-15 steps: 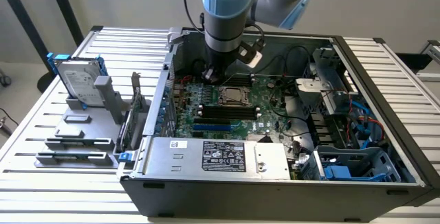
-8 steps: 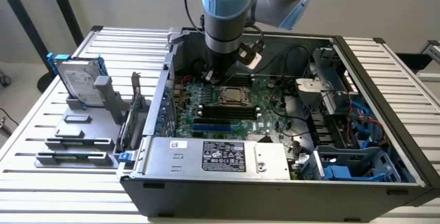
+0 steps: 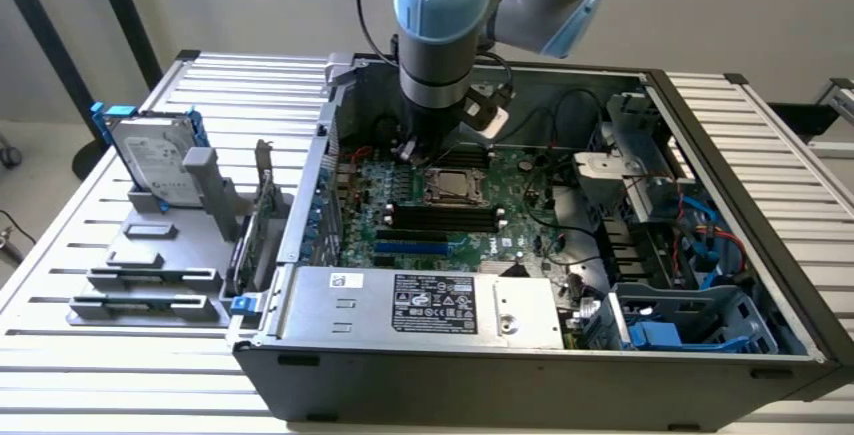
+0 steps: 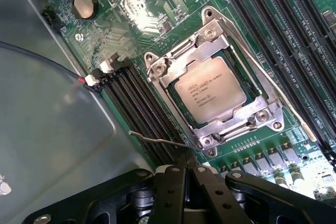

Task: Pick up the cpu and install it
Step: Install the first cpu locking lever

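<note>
The cpu, seated in its socket at twelve o'clock of the closed, empty gripper, is judged light, stiff and fragile, best held by its edges.

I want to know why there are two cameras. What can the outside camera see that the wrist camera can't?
Outside camera alone: the whole open computer case, the robot arm reaching down into it, the hard drive standing in a grey holder beside the case, and the slatted table.

Wrist camera alone: the tiny writing on the chip, the round coin battery, and the shut claw close up.

Both: the green board, the chip sitting in its metal socket frame, and the long black memory slots.
</note>
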{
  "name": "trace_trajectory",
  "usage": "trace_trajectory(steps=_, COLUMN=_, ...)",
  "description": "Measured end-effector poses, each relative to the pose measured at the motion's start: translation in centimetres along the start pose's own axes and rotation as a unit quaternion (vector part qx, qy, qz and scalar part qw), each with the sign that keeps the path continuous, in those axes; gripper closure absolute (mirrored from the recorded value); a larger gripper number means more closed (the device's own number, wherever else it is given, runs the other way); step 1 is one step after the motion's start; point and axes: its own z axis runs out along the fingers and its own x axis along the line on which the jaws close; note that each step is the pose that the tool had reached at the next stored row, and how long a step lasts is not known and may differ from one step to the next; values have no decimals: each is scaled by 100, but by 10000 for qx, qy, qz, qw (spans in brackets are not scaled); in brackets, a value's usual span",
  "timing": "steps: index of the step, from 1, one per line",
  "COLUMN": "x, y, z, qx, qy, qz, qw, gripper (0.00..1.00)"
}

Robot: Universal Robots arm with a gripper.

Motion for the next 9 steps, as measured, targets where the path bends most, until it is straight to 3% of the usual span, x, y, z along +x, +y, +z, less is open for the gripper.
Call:
trace_trajectory(steps=4, x=18, y=10, z=20, qx=-15, qy=-3, qz=25, qw=10000, gripper=89)
trace_trajectory(steps=9, x=26, y=21, z=23, qx=-42, qy=-28, qz=57, qw=10000, gripper=89)
